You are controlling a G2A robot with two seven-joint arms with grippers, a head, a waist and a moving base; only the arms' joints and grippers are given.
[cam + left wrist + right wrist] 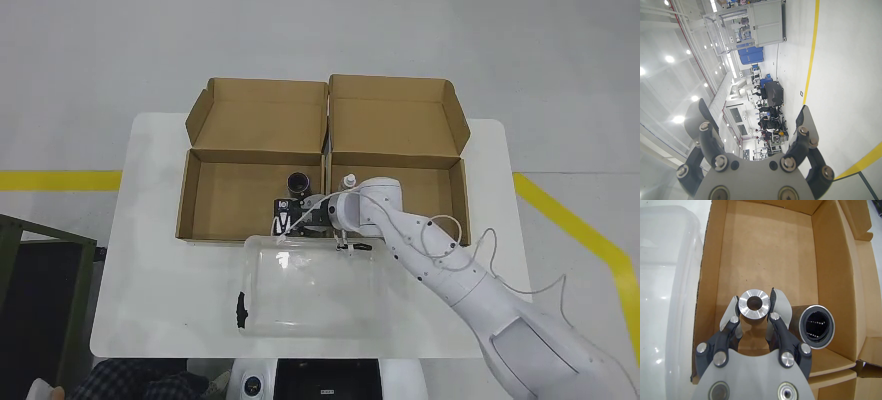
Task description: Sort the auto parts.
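My right gripper (pixel 754 298) is shut on a short steel bushing (pixel 761 309) with a round bore, holding it just above the floor of the left cardboard box (pixel 768 256). In the top view this gripper (pixel 288 215) is at the near right part of that box (pixel 225 200). A dark linear bearing (pixel 816 326) with a steel rim stands upright on the box floor right beside the gripper, also seen from above (pixel 299 182). My left gripper (pixel 753 109) is open and holds nothing; it points out into the room.
A second cardboard box (pixel 430 190) stands to the right of the first, with a small white part (pixel 349 180) at its left wall. A clear plastic bin (pixel 310 290) sits in front of both boxes, with a small black piece (pixel 241 310) at its left rim.
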